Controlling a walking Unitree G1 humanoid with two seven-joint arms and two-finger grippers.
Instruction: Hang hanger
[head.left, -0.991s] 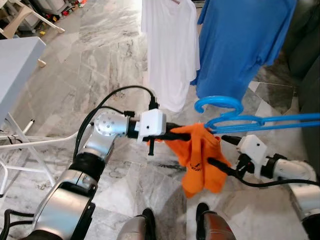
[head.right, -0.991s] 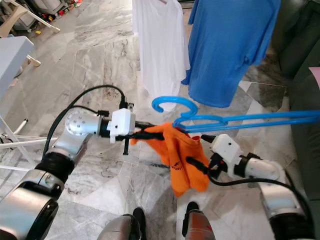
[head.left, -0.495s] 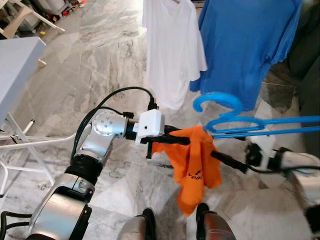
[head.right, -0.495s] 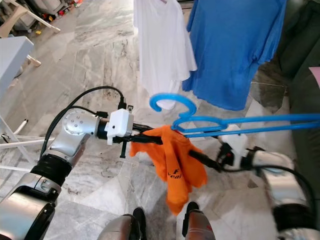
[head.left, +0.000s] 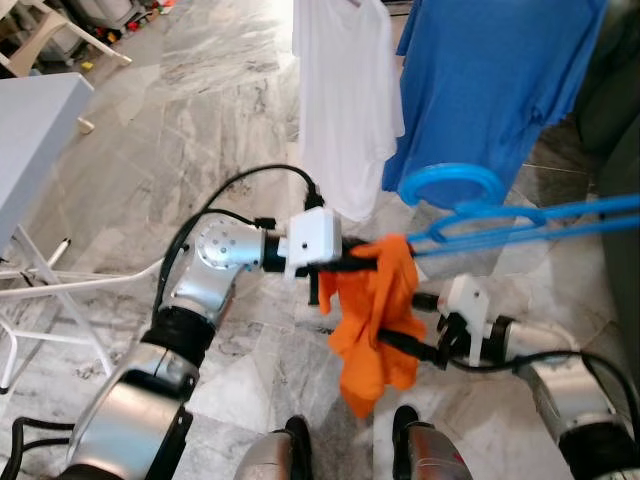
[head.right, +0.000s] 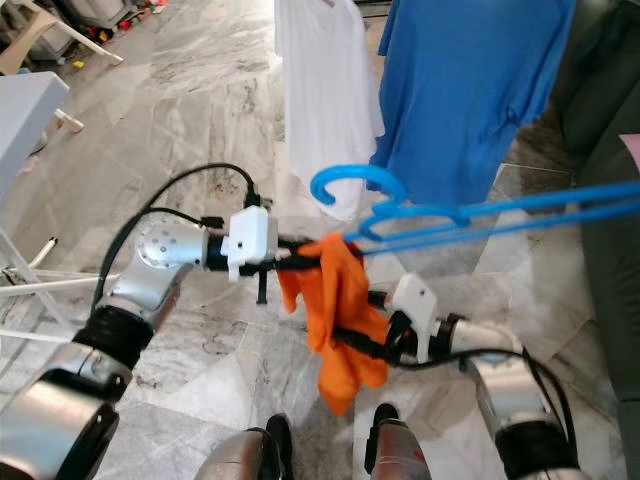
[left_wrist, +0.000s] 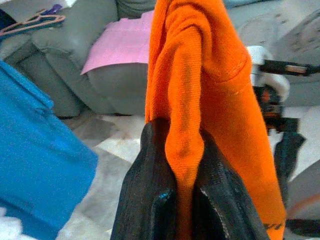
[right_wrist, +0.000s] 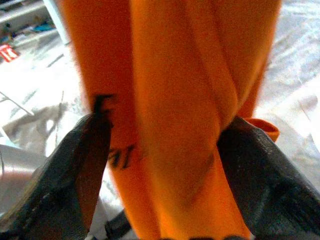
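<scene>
Right gripper (head.left: 392, 340) is coming back in, fingers spread around the bunched orange shirt (head.left: 375, 318), left gripper (head.left: 362, 262) still pinching its top at the blue hanger (head.left: 470, 210), which isn't hung yet.

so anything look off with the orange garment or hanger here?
Yes. The orange garment is bunched in a clump at the hook end of the blue hanger, not spread over it. Left end effector pinches a fold; right end effector straddles the lower part.
</scene>
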